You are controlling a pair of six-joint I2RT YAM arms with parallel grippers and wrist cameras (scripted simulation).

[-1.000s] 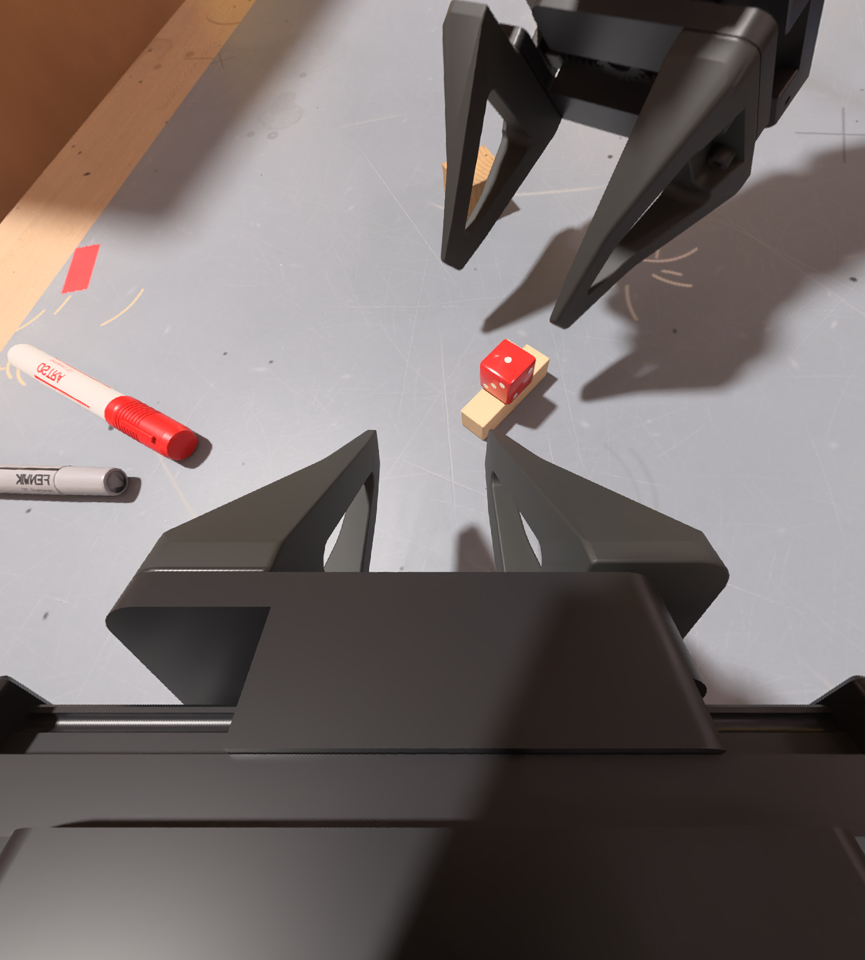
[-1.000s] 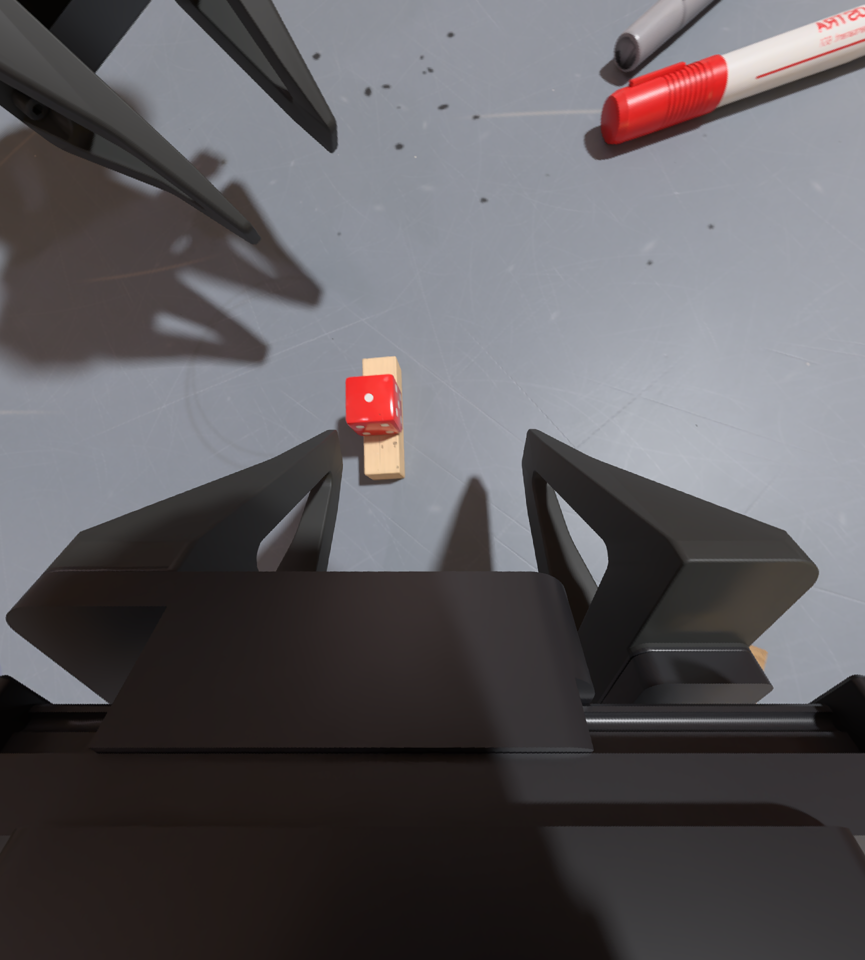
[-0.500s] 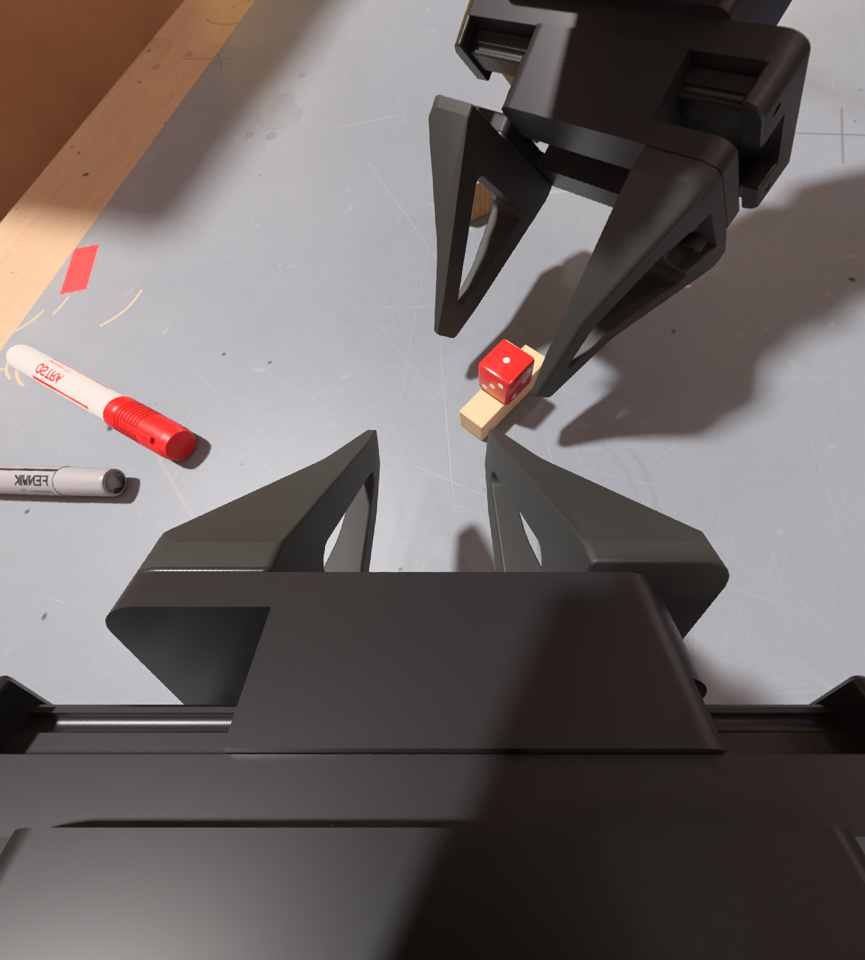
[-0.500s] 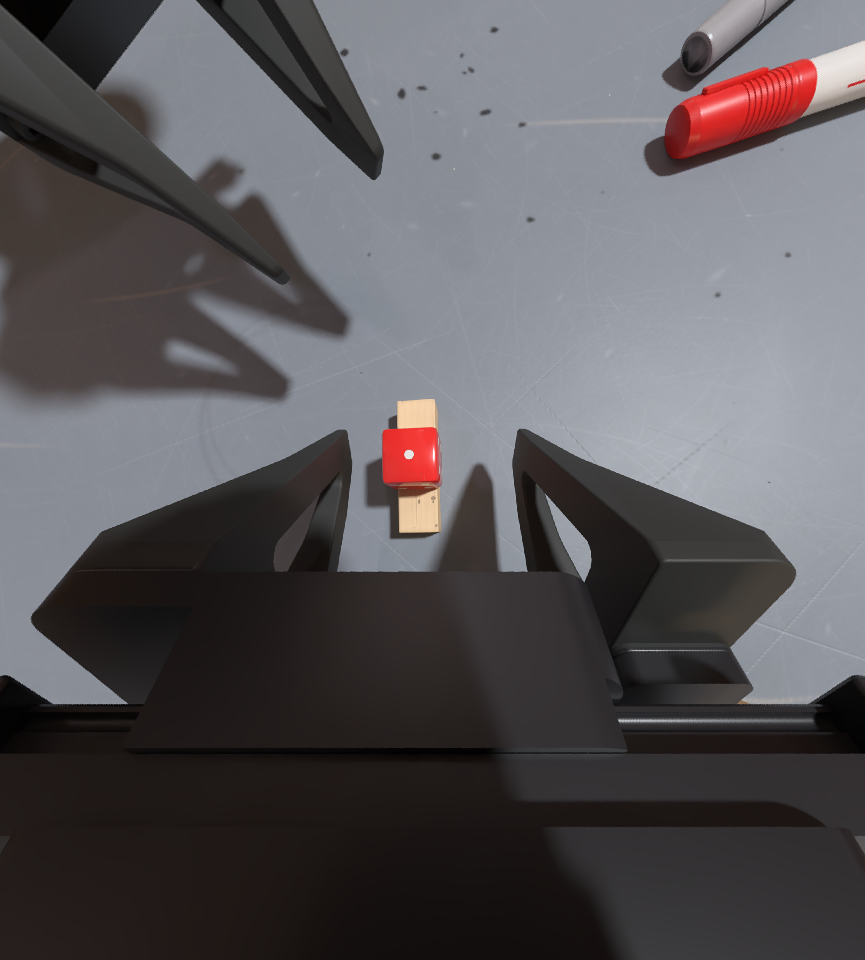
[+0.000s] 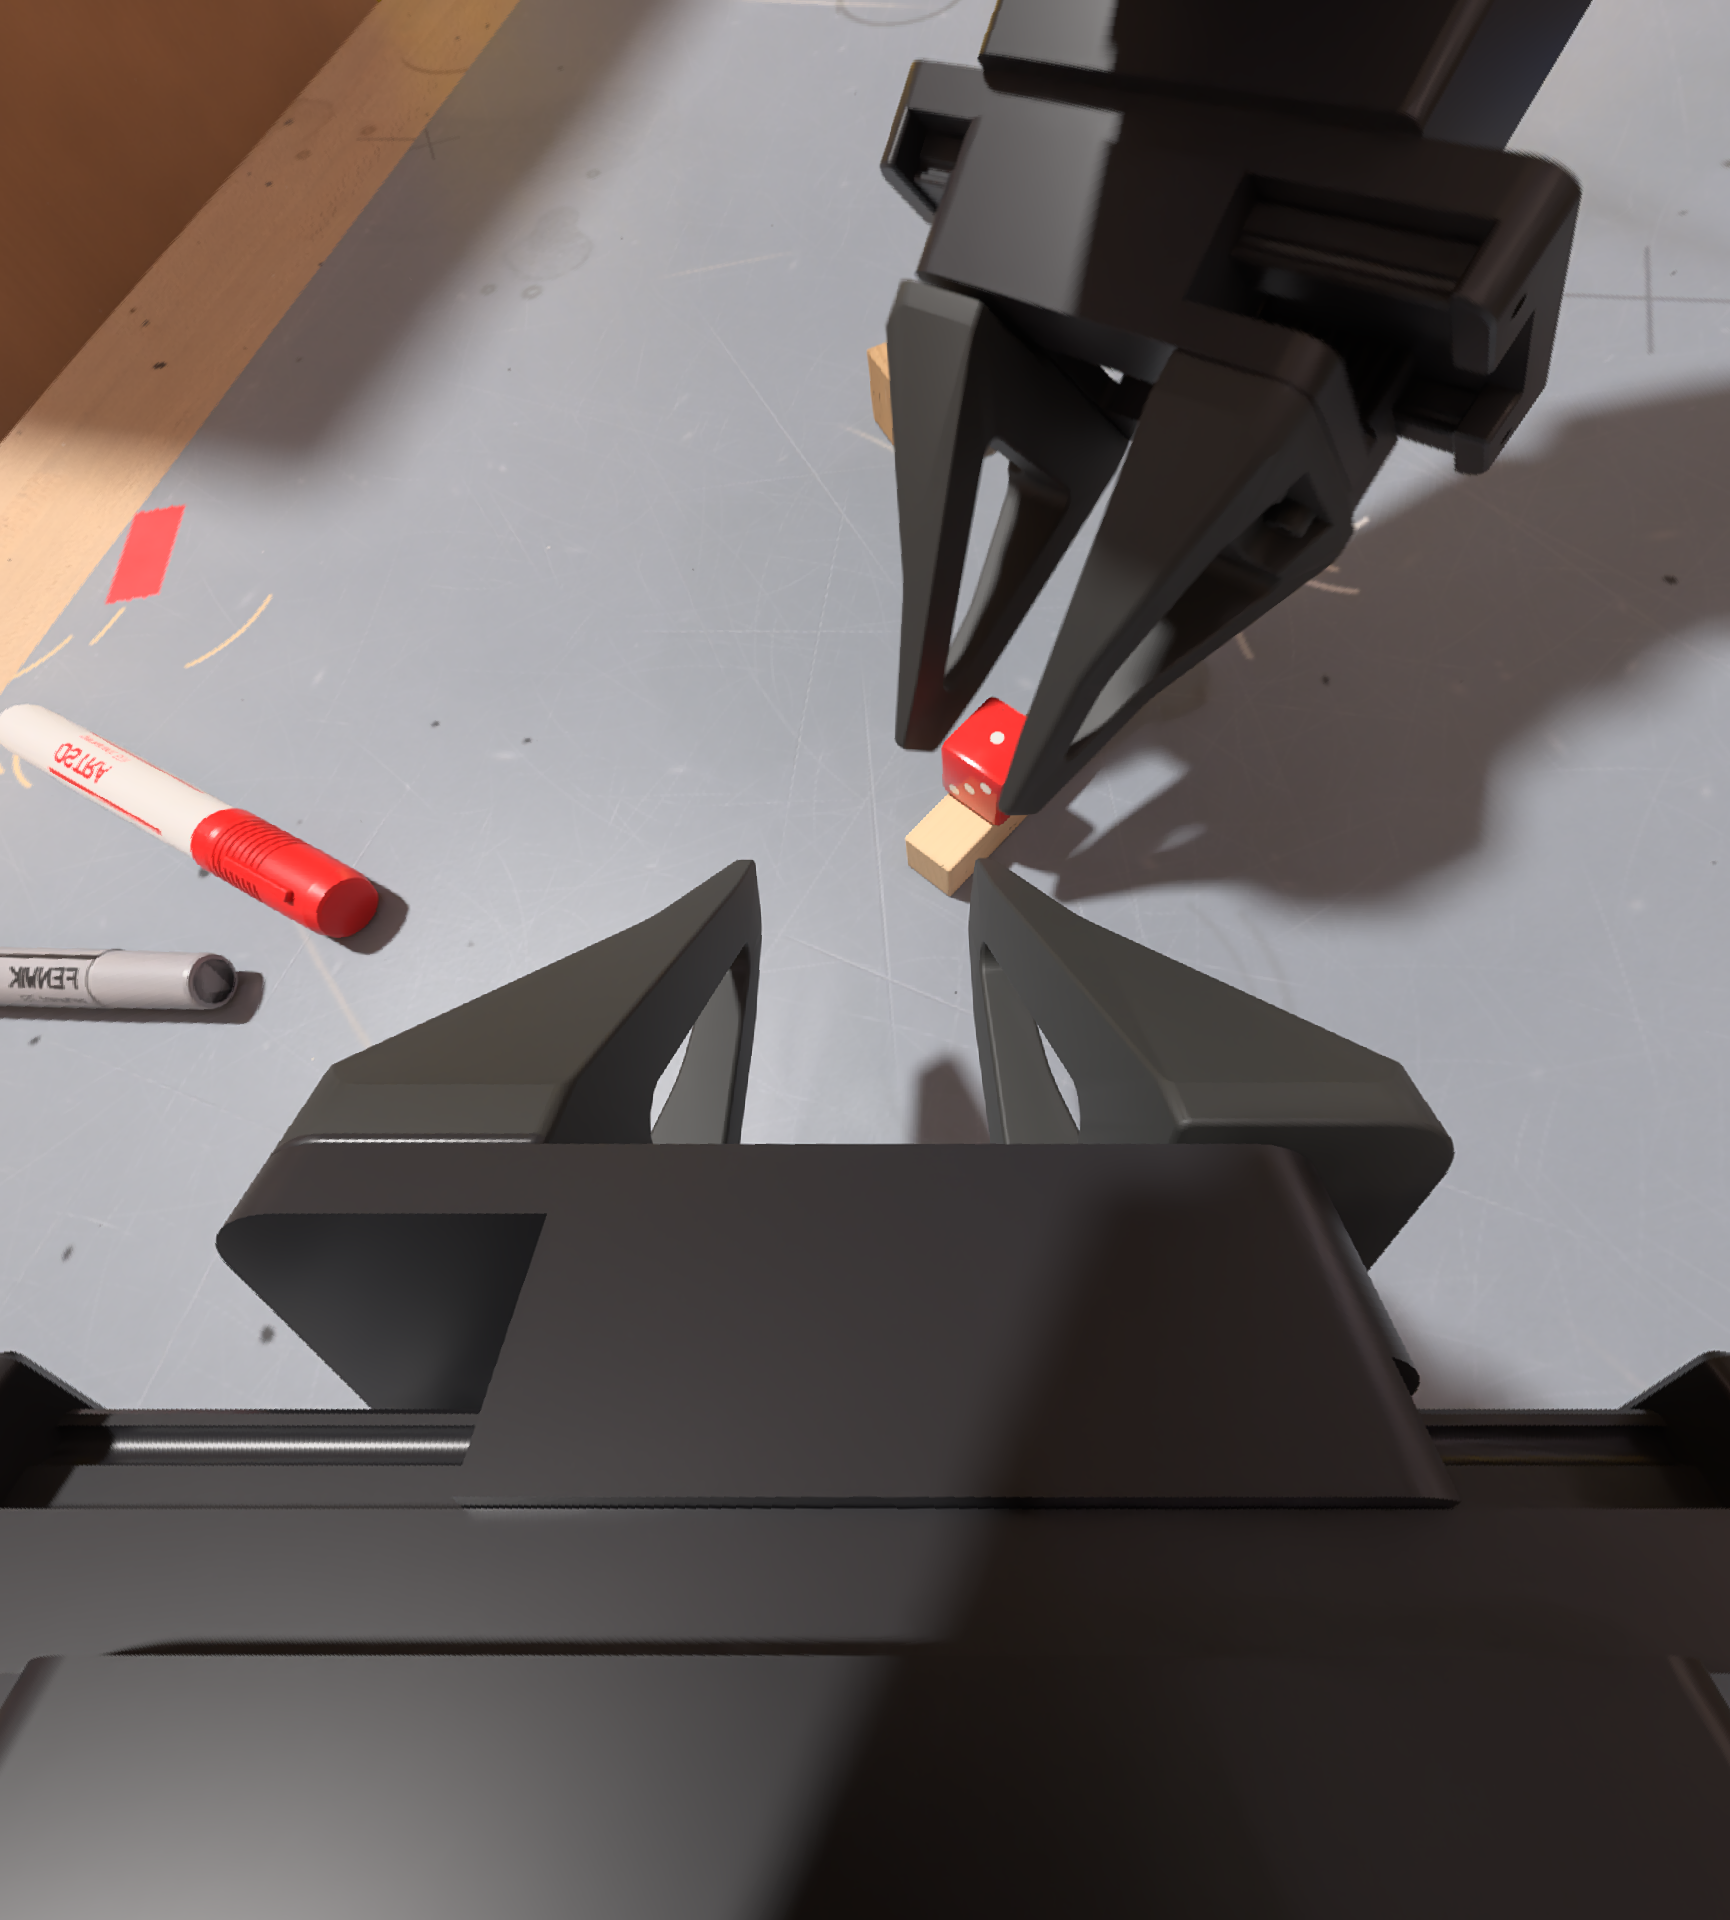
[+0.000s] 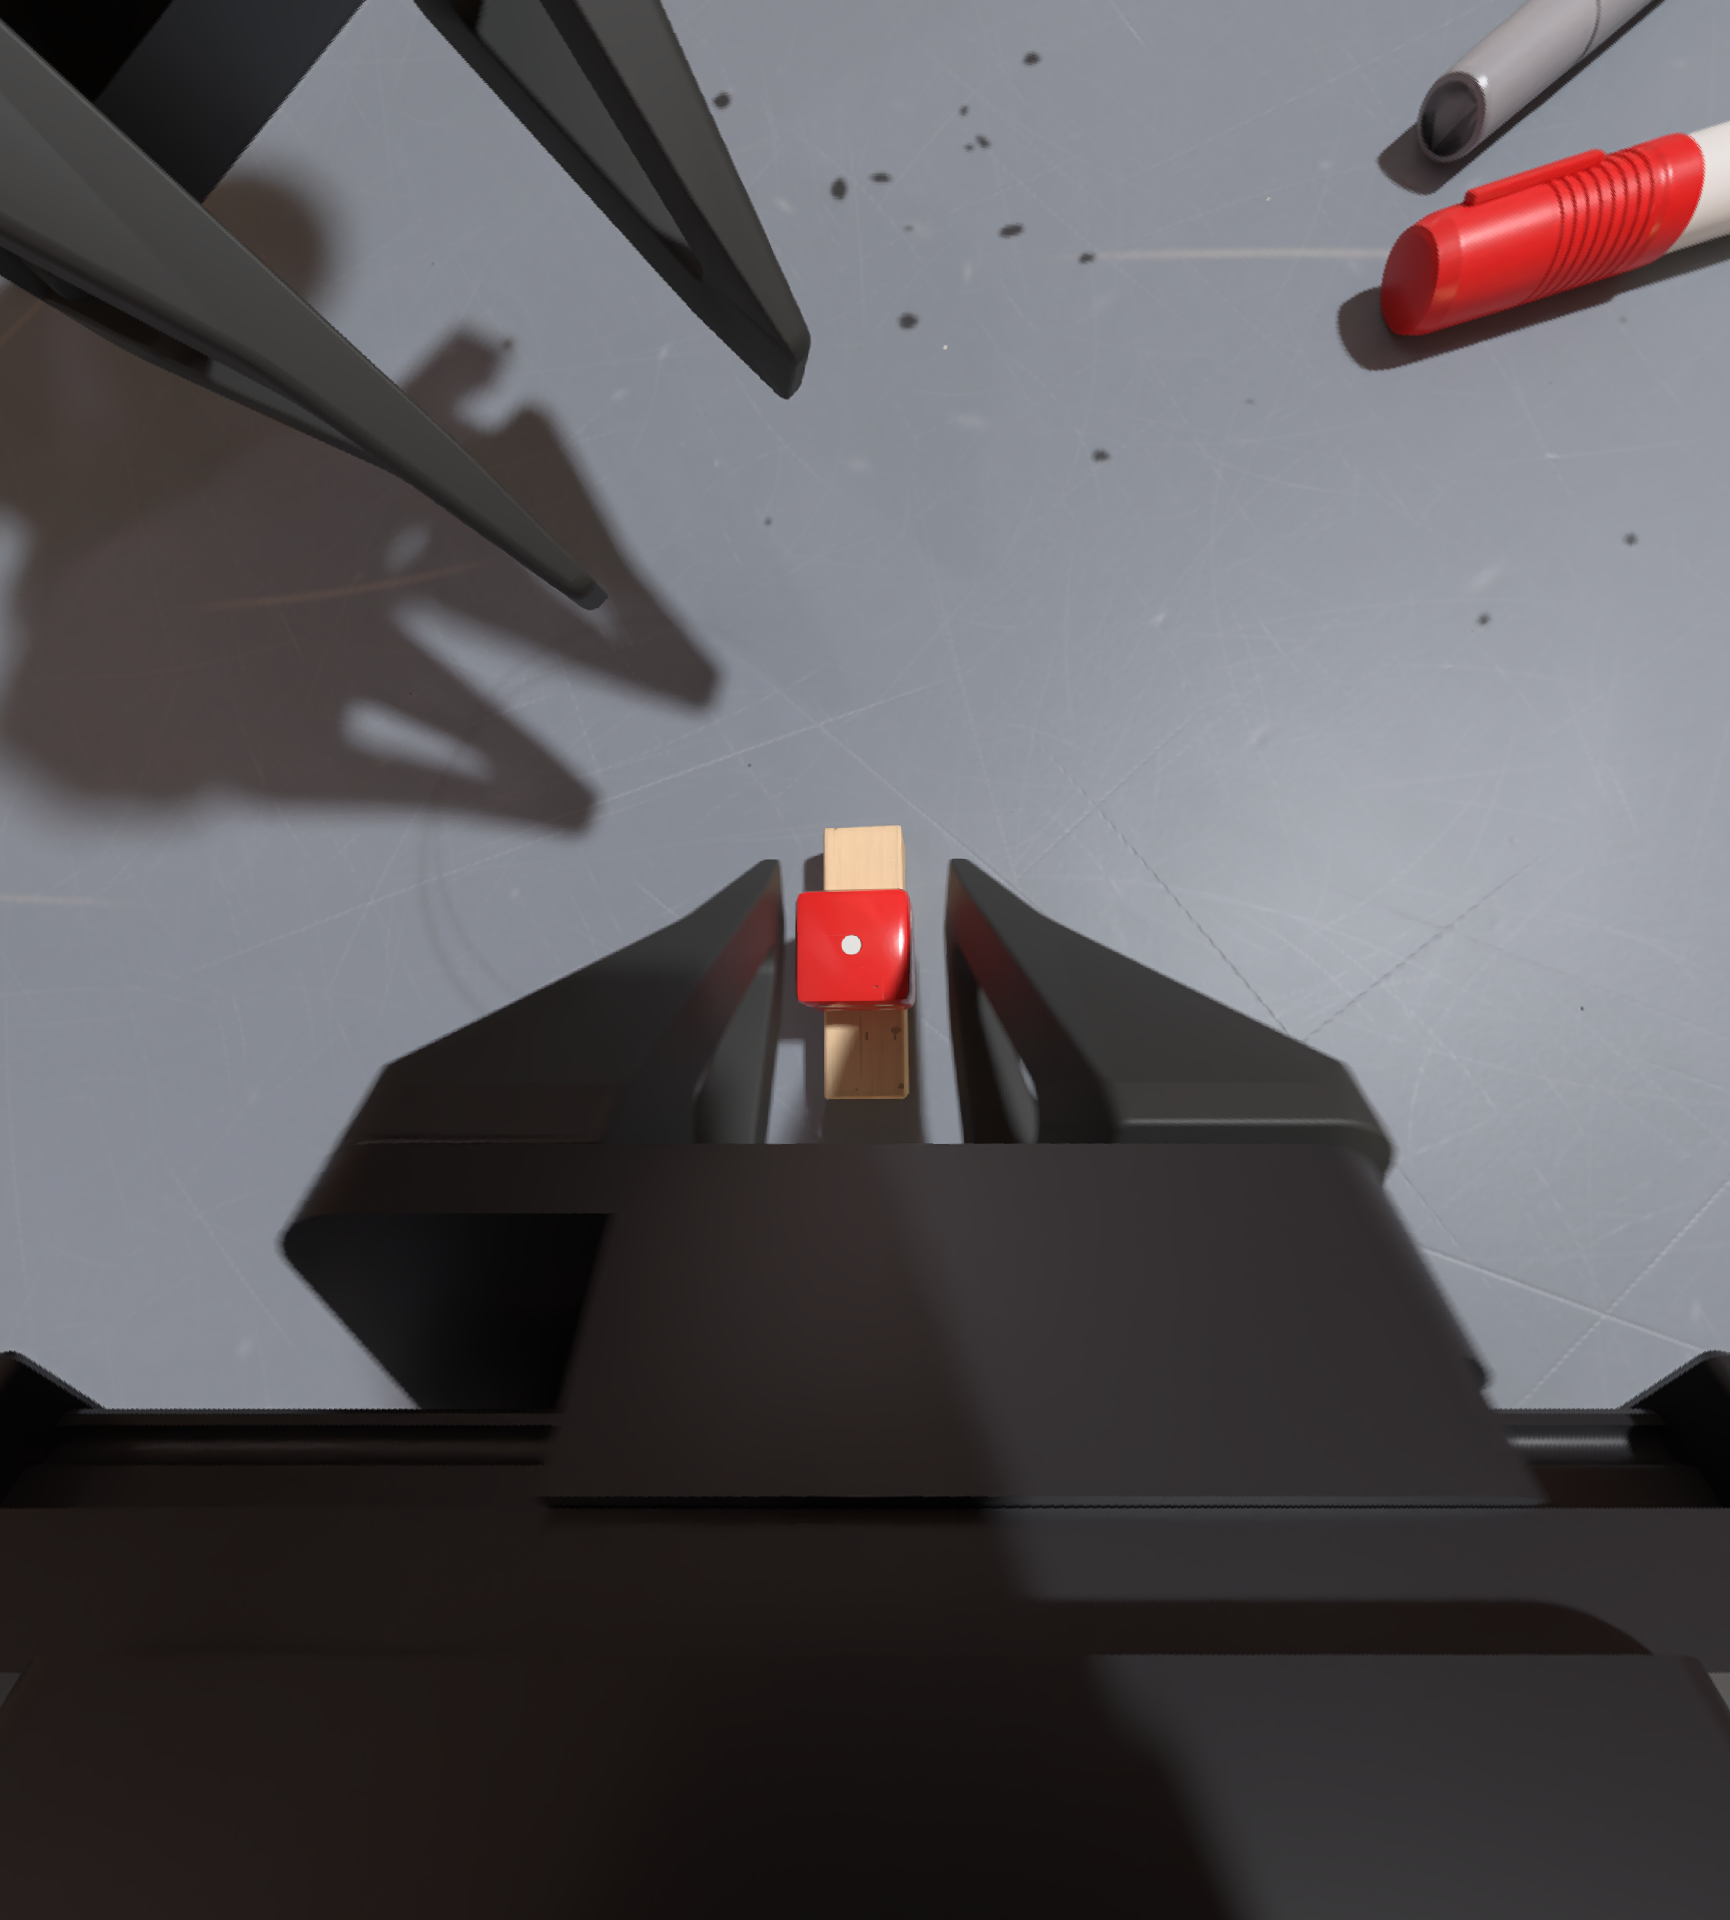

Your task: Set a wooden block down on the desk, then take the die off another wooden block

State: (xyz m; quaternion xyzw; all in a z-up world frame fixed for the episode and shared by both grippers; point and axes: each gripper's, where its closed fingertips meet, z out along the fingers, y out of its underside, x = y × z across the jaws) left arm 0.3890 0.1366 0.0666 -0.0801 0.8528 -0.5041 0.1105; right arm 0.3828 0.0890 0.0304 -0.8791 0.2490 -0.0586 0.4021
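Note:
A red die (image 6: 853,948) sits on a small light wooden block (image 6: 866,1060) lying on the grey desk; both also show in the left wrist view, the die (image 5: 975,753) on the block (image 5: 944,852). My right gripper (image 6: 863,864) is lowered around the die with one finger on each side. Thin gaps still show, so it is open. From the left wrist view the right gripper (image 5: 965,774) straddles the die. A second wooden block (image 5: 879,384) lies on the desk behind it, mostly hidden. My left gripper (image 5: 863,883) is open and empty, just short of the first block.
A red-capped white marker (image 5: 186,821) and a grey marker (image 5: 61,977) lie to the left; both show at the right wrist view's top right, red-capped (image 6: 1567,223) and grey (image 6: 1505,83). A wooden board (image 5: 113,343) borders the desk. The left gripper's fingers (image 6: 715,260) hang close by.
The right gripper has come down over the die and narrowed its jaws around it. The left gripper, the die and the blocks have stayed put.

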